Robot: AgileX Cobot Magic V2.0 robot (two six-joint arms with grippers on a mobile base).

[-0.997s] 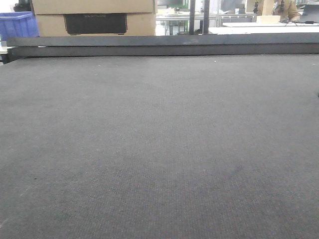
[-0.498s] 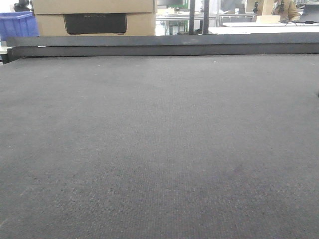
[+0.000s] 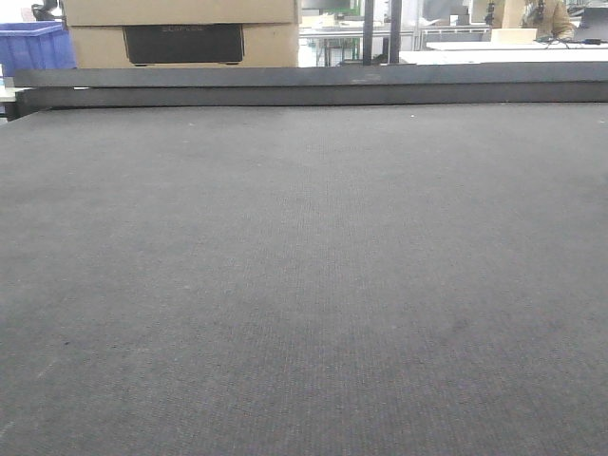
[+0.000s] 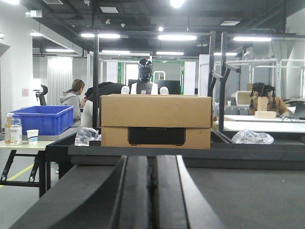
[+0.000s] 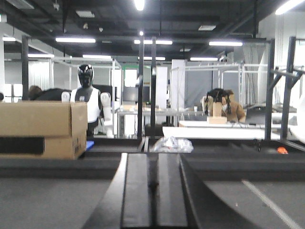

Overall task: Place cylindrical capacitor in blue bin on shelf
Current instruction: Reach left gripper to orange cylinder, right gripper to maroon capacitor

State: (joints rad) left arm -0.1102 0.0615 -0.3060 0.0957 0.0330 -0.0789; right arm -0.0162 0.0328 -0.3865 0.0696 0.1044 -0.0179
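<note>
Left fingers (image 4: pixel 136 191) pressed together | right fingers (image 5: pixel 138 191) pressed together | blue crate (image 4: pixel 40 119) rectangular, open-topped

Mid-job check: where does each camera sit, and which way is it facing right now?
Front view: low over the dark tabletop, facing the cardboard box beyond its far edge; no robot parts show.
Left wrist: behind the left gripper, jaws together, level, facing that box head-on.
Right wrist: behind the right gripper, jaws together, level; box at left.
All three share the box.
</note>
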